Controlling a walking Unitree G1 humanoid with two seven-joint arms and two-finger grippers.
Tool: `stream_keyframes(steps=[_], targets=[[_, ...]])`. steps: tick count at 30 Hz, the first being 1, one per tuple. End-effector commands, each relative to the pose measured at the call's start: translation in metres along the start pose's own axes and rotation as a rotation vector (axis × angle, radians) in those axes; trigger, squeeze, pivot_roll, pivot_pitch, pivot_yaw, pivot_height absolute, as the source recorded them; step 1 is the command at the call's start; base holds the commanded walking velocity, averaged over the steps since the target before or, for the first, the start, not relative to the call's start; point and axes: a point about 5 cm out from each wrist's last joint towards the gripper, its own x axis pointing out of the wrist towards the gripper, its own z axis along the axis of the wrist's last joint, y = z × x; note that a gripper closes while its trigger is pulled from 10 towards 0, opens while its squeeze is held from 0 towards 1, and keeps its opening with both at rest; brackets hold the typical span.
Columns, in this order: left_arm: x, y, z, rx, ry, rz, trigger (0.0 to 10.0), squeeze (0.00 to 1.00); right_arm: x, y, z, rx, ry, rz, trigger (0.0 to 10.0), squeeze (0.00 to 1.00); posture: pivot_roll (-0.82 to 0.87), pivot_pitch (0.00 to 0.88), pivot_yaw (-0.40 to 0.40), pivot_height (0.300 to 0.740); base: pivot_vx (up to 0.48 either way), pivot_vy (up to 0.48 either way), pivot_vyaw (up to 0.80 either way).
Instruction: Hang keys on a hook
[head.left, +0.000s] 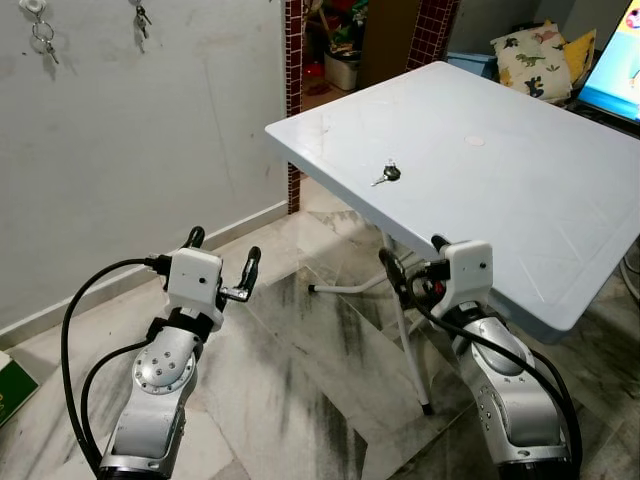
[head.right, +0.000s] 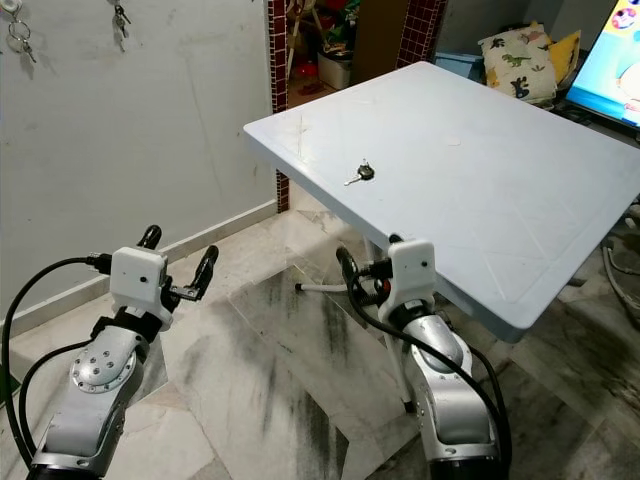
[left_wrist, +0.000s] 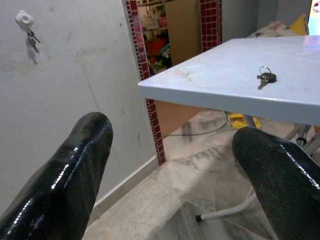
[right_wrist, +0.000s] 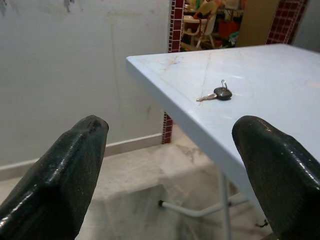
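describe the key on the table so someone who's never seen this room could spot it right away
Find the pale blue plastic table right of the grey wall. The key lies flat near the table's wall-side edge, apart from both grippers. It has a black head and small ring, unlike the other keys hanging on the wall hooks.

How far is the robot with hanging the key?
Done: nothing yet; the key lies on the table. In hand: nothing; the left gripper and right gripper are open, low before the table. Left: pick up the key and hang it on a wall hook, where other keys hang.
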Motion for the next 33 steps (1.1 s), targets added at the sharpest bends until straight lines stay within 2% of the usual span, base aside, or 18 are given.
stream_keyframes(steps=[1,3,4,5,8,10,12,13,14,20,26,28,32,33], targets=[[0.001,-0.004,0.004,0.003,-0.005,-0.006,10.0,0.00,-0.001,0.004,0.001,0.027,0.008,0.008,10.0,0.00,-0.01,0.000,-0.026,0.740,0.000,0.000,0.00],[0.001,-0.007,0.004,0.000,0.001,-0.009,10.0,0.00,0.000,0.008,0.001,0.079,0.015,0.002,10.0,0.00,-0.02,0.000,-0.025,0.740,0.000,0.000,0.00],[0.003,-0.008,0.008,-0.001,-0.002,-0.009,10.0,0.00,0.002,0.010,0.005,0.158,0.011,-0.007,10.0,0.00,-0.02,0.000,-0.024,0.740,0.000,0.000,0.00],[0.003,-0.009,0.010,0.001,-0.003,-0.009,10.0,0.00,0.003,0.011,0.006,0.190,0.009,-0.011,10.0,0.00,-0.02,0.000,-0.025,0.740,0.000,0.000,0.00],[0.004,-0.010,0.014,-0.019,-0.007,0.003,10.0,0.00,0.003,0.010,0.013,0.220,-0.007,-0.031,10.0,0.00,-0.02,0.000,-0.025,0.740,0.000,0.000,0.00],[0.003,-0.010,0.018,-0.061,-0.016,0.027,10.0,0.00,0.001,0.006,0.016,0.235,-0.014,-0.065,10.0,0.00,-0.02,0.000,-0.025,0.740,0.000,0.000,0.00],[0.001,-0.008,0.020,-0.072,-0.023,0.049,10.0,0.00,-0.002,0.003,0.020,0.166,-0.029,-0.080,10.0,0.00,-0.02,0.000,-0.024,0.740,0.000,0.000,0.00],[-0.002,-0.008,0.021,-0.086,-0.028,0.056,10.0,0.00,-0.005,-0.002,0.024,0.089,-0.047,-0.109,10.0,0.00,-0.02,0.000,-0.025,0.740,0.000,0.000,0.00],[-0.005,-0.009,0.020,-0.098,-0.023,0.056,10.0,0.00,-0.007,-0.007,0.027,0.052,-0.054,-0.140,10.0,0.00,-0.02,0.000,-0.026,0.740,0.000,0.000,0.00],[-0.010,-0.008,0.011,-0.125,0.029,0.076,10.0,0.00,-0.005,-0.009,0.029,0.041,-0.031,-0.155,10.0,0.00,-0.01,0.010,-0.028,0.740,0.000,0.000,-0.10],[-0.016,0.009,0.003,-0.134,0.082,0.128,10.0,0.00,-0.002,-0.006,0.028,0.042,-0.015,-0.146,10.0,0.00,0.01,0.038,-0.028,0.740,0.000,0.000,-0.80],[-0.016,0.010,0.002,-0.132,0.086,0.130,10.0,0.00,-0.002,-0.006,0.028,0.043,-0.014,-0.146,10.0,0.00,0.01,0.038,-0.028,0.740,0.000,0.000,-0.80],[-0.016,0.022,-0.004,-0.110,0.102,0.138,10.0,0.00,-0.004,-0.001,0.024,0.048,0.000,-0.140,10.0,0.00,0.02,0.042,-0.025,0.740,0.000,0.000,-0.80],[-0.013,0.027,-0.003,-0.077,0.090,0.144,10.0,0.00,-0.005,0.001,0.021,0.053,0.007,-0.140,10.0,0.00,0.03,0.041,-0.018,0.740,0.000,0.000,-0.80]])
